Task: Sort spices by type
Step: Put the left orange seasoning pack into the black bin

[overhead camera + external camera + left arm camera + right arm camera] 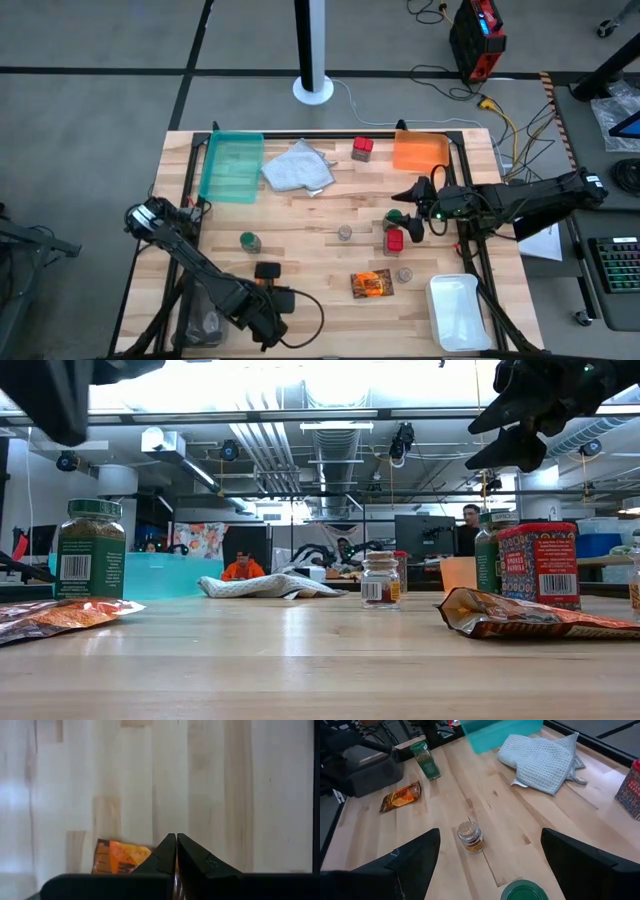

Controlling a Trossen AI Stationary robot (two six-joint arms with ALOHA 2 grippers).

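Note:
My right gripper (406, 210) (490, 836) hangs open above the table's right half. Its fingers stand apart over a green-capped jar (399, 215) (522, 891) without touching it. A red box (394, 240) stands just near of that jar, and a tiny grey-lidded jar (345, 233) (470, 837) stands to its left. A second green-capped jar (249, 241) (426, 760), a second red box (362, 149) and another small jar (404, 273) stand apart. One orange packet (371, 284) lies flat. My left gripper (266, 271) (176, 842) is shut, raised above another orange packet (120, 859).
A teal tray (232, 165) lies at the far left, an orange tray (420, 152) at the far right and a white tray (460, 312) at the near right. A pale grey cloth (298, 168) lies crumpled between the teal tray and the far red box. People sit in the room behind.

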